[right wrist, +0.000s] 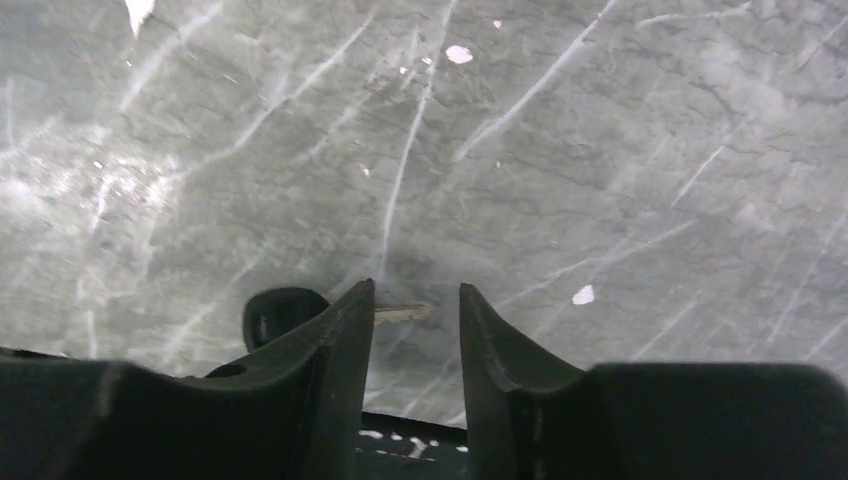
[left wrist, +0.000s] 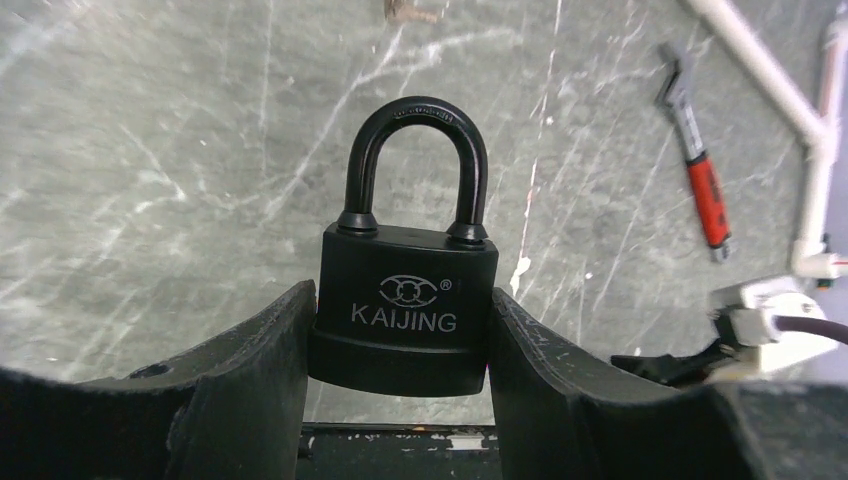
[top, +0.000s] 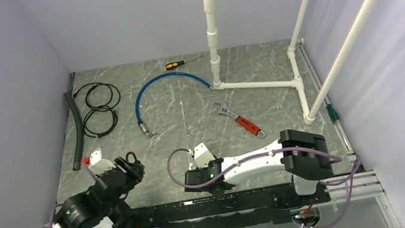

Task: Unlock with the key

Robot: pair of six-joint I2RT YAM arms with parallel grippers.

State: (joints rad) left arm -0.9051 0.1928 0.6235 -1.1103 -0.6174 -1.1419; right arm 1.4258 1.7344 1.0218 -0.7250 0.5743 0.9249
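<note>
My count: one padlock, one key. Two pincers: left pincer, right pincer. One pipe frame. Left of pipe frame: one wrench, one yellow-handled screwdriver, one blue hose, one black cable coil, one black tube. One green-handled tool beside its near foot.

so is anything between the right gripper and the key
Nothing. In the right wrist view the key lies on the table, blade poking into the gap between the open fingers of the right gripper, black head outside one finger.
</note>
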